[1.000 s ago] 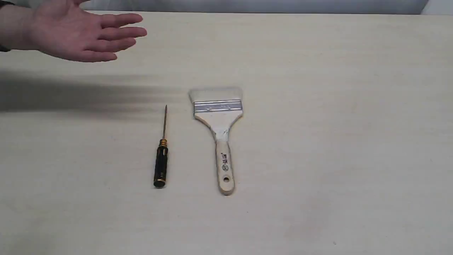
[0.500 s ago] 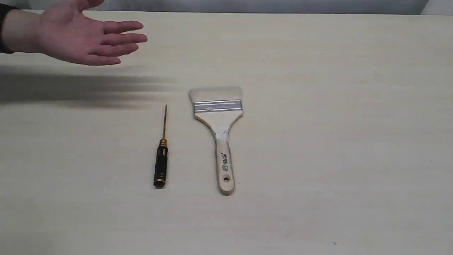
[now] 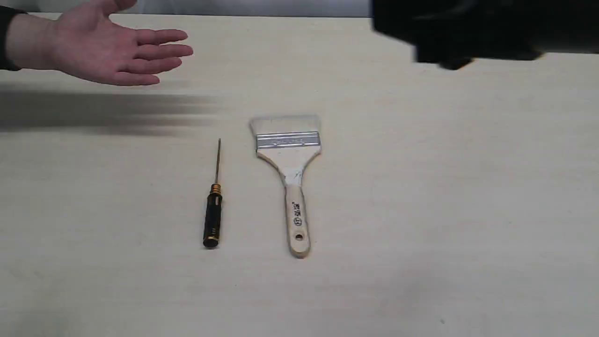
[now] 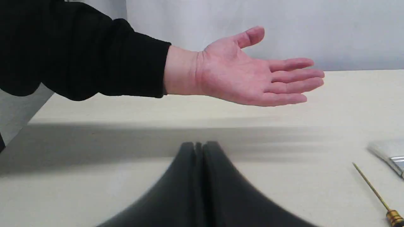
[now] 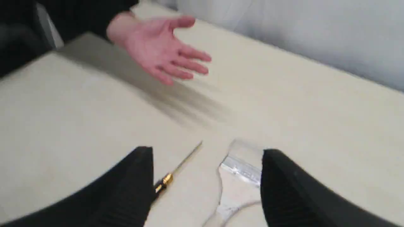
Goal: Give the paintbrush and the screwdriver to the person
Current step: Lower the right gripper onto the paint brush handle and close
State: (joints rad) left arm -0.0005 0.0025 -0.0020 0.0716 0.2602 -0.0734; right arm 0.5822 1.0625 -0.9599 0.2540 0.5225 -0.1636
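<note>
paintbrush [image 3: 290,154] lies mid-frame on the table [image 3: 444,187], its handle print too small to read, with the screwdriver [image 3: 213,215] just left of it. the person [image 3: 93,47] offers an open palm upper left. left hand [image 4: 199,145] pinched together, empty; right hand [image 5: 206,152] half open, empty.

Pale cream counter [image 3: 444,196], matte, faint grain, fills nearly all of the exterior view. Plain light grey wall [image 3: 262,5] sits right behind the counter's far edge. 1 streaky dark shadow band [image 3: 93,112] crosses the counter's far-left part. Light is soft and even. Off the counter's left corner is a grey surface [image 4: 15,107], floor or wall unclear.
</note>
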